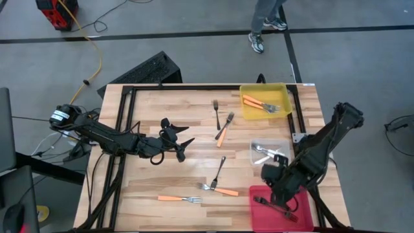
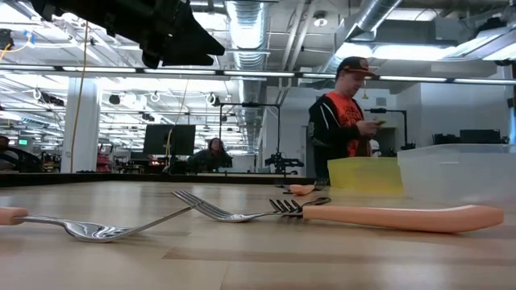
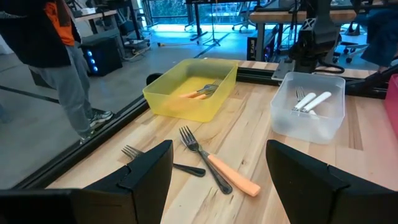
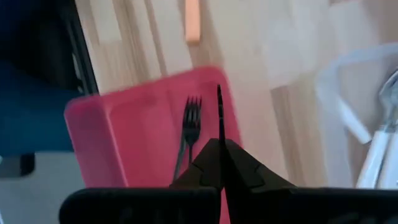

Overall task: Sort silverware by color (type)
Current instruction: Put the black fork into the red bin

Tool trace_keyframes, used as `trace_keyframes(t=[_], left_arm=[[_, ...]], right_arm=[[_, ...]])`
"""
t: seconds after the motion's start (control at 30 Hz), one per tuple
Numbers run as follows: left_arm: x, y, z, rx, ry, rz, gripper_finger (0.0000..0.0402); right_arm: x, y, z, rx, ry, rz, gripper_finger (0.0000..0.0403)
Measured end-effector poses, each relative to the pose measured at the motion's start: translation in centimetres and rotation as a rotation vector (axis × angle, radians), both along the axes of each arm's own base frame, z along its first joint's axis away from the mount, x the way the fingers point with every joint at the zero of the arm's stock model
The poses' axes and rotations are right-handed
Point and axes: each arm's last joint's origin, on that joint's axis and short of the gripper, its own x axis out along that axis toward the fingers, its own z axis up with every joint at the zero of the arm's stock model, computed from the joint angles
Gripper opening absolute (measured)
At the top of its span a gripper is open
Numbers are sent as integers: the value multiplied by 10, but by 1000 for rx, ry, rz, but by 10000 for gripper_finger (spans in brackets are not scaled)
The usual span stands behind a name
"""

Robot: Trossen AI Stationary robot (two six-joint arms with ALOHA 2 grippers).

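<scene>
While the sorting is only partly done, the bins already hold one kind each: orange-handled forks [image 1: 259, 103] are laid in the yellow bin [image 1: 283, 88], pale forks [image 3: 313, 101] in the clear bin [image 3: 281, 115], and a dark fork [image 4: 188, 130] is seen in the red bin [image 4: 118, 137] — so colour is matched to bin, it appears. The right gripper [image 4: 219, 118] is held over the red bin with its fingers closed on a thin dark utensil; the dark fork lies just beside the fingertips, apparently left there as sorted. The left gripper [image 3: 217, 168] is held above the table middle with fingers spread wide and empty, presumably readied for a pick. Just ahead of those fingers an orange fork [image 3: 219, 167] is crossed by a dark fork [image 3: 160, 160]. Loose forks are also left on the wood — an orange one [image 1: 179, 199] near the front edge, and a dark one [image 1: 218, 173] leaning over another orange one [image 1: 220, 190].
</scene>
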Motion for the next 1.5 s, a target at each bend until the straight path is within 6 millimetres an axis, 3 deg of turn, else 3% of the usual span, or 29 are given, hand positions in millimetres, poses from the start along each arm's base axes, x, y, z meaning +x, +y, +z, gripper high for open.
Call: trace_keyframes(t=[0.3,0.9,1.5], left_arm=[[0,0,0,-20,-12,5,245],[0,1,0,-24,-13,9,245],[0,1,0,-37,-20,12,245]], right_arm=[[9,29,-36,-18,186,83,22],[17,58,-77,-64,283,257,24],[17,60,-79,-71,282,264,37]])
